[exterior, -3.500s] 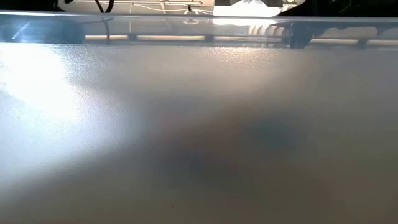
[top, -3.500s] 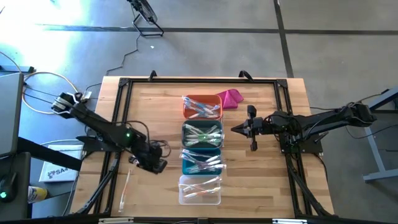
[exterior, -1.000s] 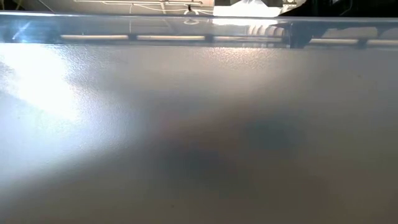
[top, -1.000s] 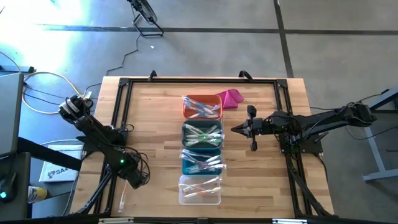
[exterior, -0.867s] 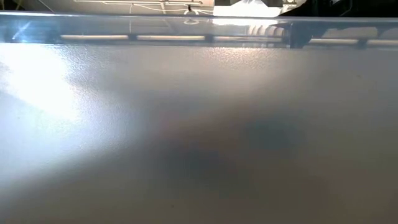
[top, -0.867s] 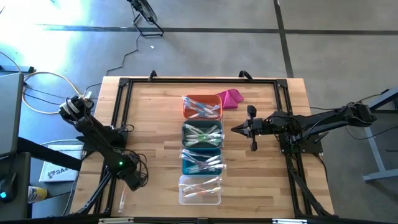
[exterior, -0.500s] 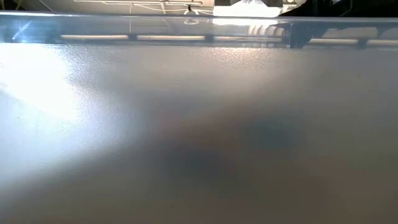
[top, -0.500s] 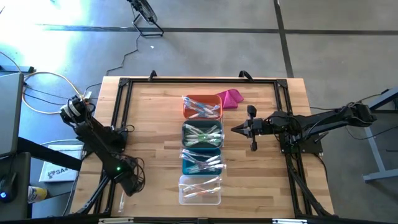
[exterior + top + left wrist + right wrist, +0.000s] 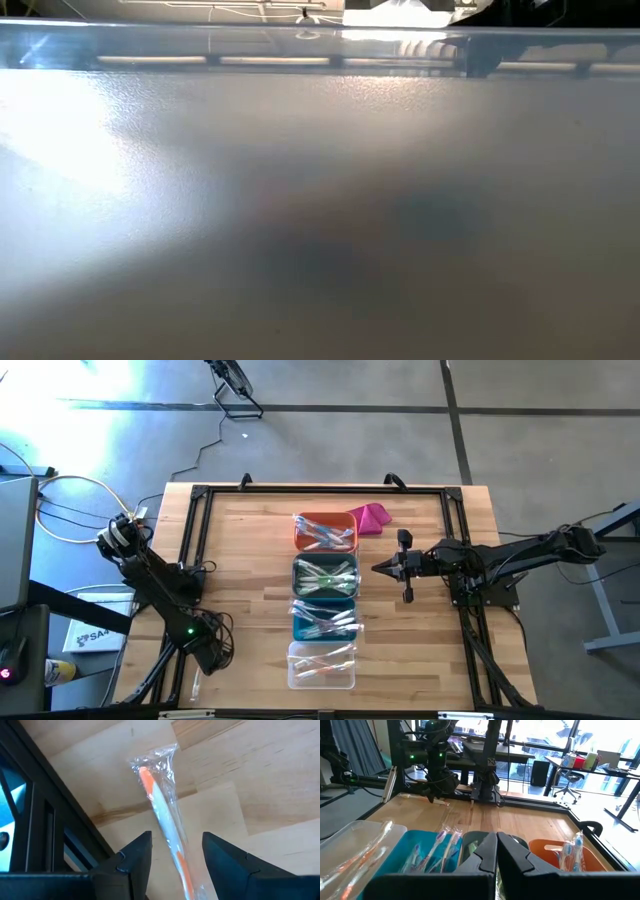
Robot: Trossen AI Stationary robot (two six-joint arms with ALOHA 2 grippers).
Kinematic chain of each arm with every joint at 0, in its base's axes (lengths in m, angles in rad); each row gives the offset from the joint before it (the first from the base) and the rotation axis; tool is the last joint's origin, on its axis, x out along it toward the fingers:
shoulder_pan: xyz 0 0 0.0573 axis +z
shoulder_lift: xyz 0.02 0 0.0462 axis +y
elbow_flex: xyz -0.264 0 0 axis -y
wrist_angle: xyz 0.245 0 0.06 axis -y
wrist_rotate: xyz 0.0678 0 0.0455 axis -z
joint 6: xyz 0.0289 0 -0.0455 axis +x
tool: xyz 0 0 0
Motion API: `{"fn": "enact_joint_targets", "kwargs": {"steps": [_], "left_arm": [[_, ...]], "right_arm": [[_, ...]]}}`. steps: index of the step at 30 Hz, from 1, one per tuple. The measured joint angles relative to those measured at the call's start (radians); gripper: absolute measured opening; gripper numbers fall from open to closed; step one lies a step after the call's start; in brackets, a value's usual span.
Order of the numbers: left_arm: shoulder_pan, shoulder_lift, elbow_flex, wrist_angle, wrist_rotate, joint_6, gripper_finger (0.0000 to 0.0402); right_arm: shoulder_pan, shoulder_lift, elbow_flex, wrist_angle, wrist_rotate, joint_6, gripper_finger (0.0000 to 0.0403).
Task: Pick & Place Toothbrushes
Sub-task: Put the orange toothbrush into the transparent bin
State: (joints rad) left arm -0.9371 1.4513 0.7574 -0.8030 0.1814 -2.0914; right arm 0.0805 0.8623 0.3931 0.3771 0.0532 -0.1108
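Observation:
One toothbrush (image 9: 161, 805), white and orange in a clear wrapper, lies flat on the wood near the table's front left corner (image 9: 196, 682). My left gripper (image 9: 175, 862) points down over it, open, one finger on each side of its handle and not touching it; it also shows in the high view (image 9: 208, 660). More wrapped toothbrushes lie in the orange bin (image 9: 325, 532), the grey bin (image 9: 325, 577), the teal bin (image 9: 325, 620) and the clear bin (image 9: 321, 665). My right gripper (image 9: 383, 567) hangs shut and level to the right of the grey bin.
A magenta cloth lump (image 9: 372, 516) lies right of the orange bin. A black frame rail (image 9: 45, 820) runs close beside the loose toothbrush along the table's left edge. Bare wood lies between that rail and the bins. The low view shows only a pale blurred surface.
My left gripper has gone a little toward the table's near left corner and down, coming to stand over the loose toothbrush, then kept still. The toothbrush has not moved.

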Motion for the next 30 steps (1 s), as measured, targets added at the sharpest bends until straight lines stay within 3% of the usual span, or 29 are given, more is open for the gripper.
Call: {"fn": "enact_joint_targets", "kwargs": {"steps": [10, 30], "left_arm": [[0.0, 0.0, 0.0, -0.001, -0.035, 0.026, 0.0168], [0.001, 0.06, 0.002, 0.017, -0.008, 0.071, 0.0161]], "right_arm": [[0.0, 0.0, 0.0, 0.0, 0.0, 0.0, 0.0005], [0.0, 0.0, 0.0, -0.001, 0.0, 0.0, 0.0005]]}}
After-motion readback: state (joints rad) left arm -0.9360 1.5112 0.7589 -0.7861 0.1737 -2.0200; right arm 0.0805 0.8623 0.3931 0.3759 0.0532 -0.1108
